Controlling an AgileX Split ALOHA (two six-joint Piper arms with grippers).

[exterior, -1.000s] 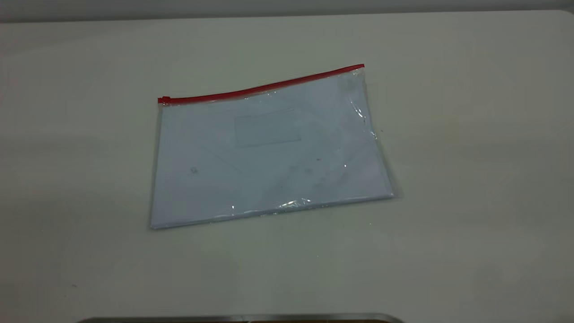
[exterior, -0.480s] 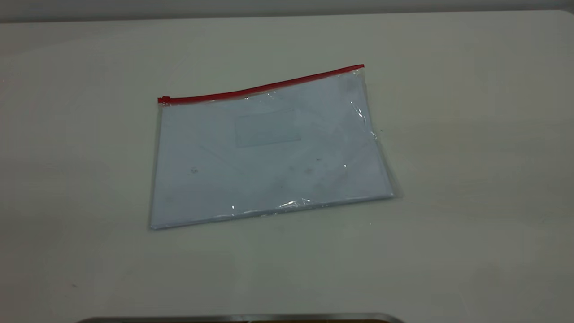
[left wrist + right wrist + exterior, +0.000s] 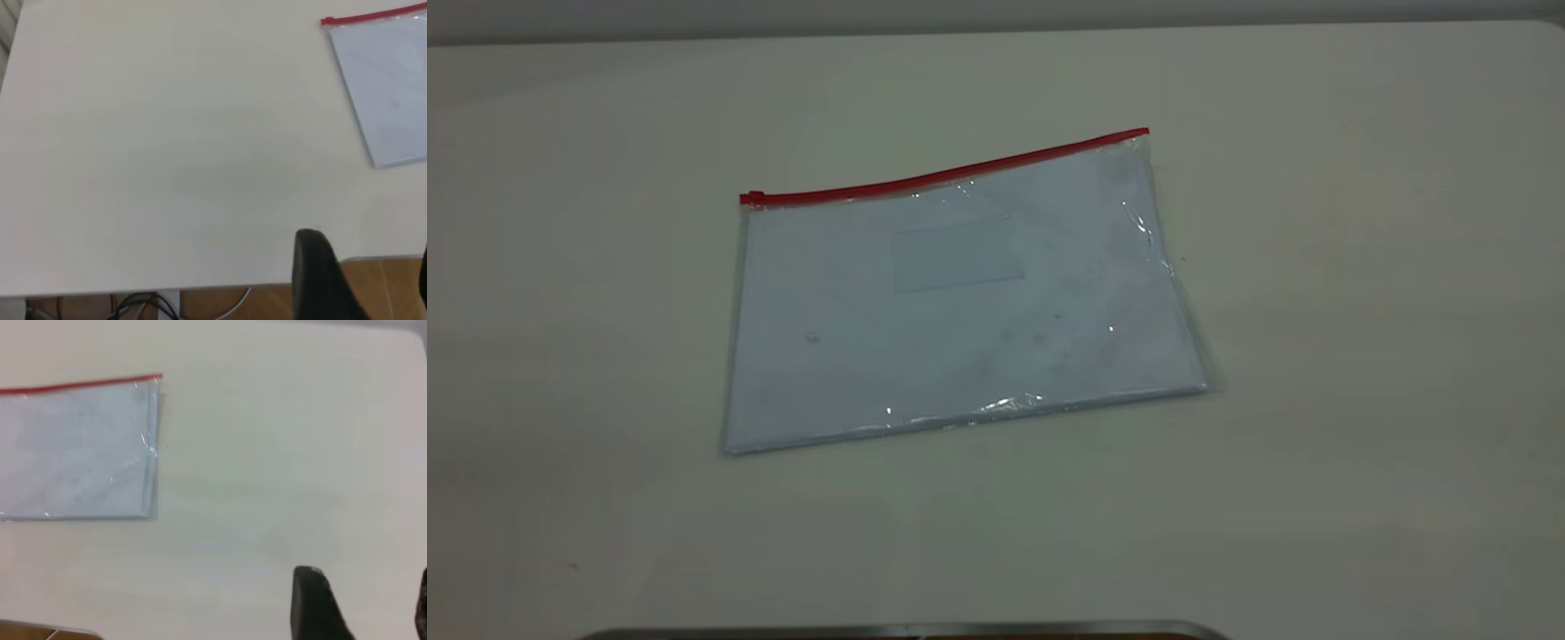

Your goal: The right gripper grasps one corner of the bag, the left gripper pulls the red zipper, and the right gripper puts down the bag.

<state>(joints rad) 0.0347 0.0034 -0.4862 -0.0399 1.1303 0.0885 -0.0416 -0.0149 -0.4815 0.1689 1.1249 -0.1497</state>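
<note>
The bag (image 3: 960, 302) lies flat on the white table, a clear pouch with a pale sheet inside. The red zipper (image 3: 943, 175) runs along its far long edge, with the slider tab (image 3: 752, 197) at the left end. The corner (image 3: 1145, 133) at the strip's right end lies on the table. Neither arm shows in the exterior view. The left gripper (image 3: 367, 267) is open and empty over the table's edge, far from the bag (image 3: 393, 87). The right gripper (image 3: 365, 600) is open and empty above bare table, well away from the bag (image 3: 73, 447) and its corner (image 3: 159, 379).
The table (image 3: 1360, 356) is bare around the bag. A dark metal strip (image 3: 907, 631) lies along the near edge. The left wrist view shows the table's edge with wooden floor (image 3: 373, 280) and cables (image 3: 140, 303) below.
</note>
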